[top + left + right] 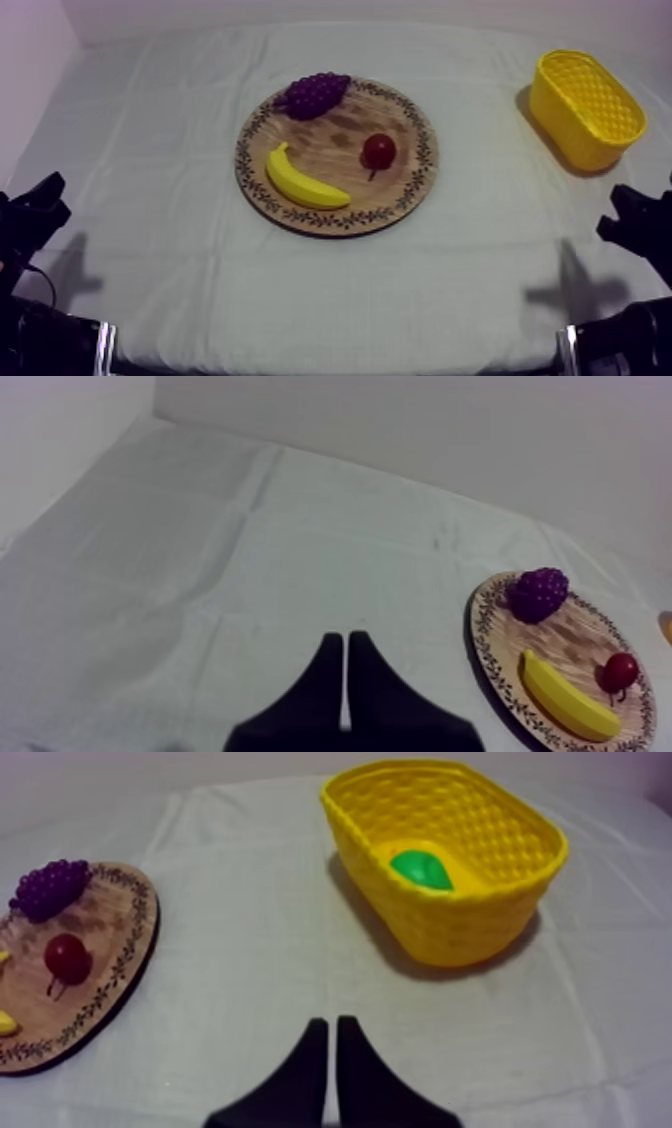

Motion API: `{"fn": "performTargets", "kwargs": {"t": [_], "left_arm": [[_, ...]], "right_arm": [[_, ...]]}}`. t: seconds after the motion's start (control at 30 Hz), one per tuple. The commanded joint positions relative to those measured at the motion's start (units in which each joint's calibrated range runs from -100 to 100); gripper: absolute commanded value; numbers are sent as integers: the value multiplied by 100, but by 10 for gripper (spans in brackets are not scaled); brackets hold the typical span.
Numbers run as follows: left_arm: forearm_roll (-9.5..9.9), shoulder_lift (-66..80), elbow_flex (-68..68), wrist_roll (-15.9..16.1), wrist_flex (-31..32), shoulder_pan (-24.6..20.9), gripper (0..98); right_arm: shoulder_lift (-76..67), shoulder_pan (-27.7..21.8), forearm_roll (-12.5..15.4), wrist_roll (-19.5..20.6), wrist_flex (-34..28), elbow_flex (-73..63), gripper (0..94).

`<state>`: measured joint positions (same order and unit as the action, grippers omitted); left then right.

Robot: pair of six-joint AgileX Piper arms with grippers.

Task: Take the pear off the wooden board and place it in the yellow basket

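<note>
Pear lies inside yellow basket, job apparently done; left gripper and right gripper are narrow and empty, back from basket.

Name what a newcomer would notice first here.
The bright yellow basket at the far right, with the green pear lying inside it. Next the round wooden board in the middle, carrying purple grapes, a banana and a small red fruit. The left gripper and right gripper are shut.
</note>
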<state>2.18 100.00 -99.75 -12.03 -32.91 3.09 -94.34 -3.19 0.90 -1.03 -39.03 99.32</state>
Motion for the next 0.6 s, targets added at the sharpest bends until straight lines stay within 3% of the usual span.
{"fn": "performTargets", "kwargs": {"t": [0.0,0.13,0.4,0.57], "left_arm": [[-1,0,-3,-1,1,-1,1],[0,0,-3,2,1,-1,1],[0,0,-3,0,1,-1,1],[0,0,-3,1,1,1,1]], "right_arm": [[-81,13,-7,65,-19,8,4],[-121,28,-5,142,-41,23,4],[-132,28,0,-981,43,44,5],[-133,26,0,-1229,47,45,5]]}}
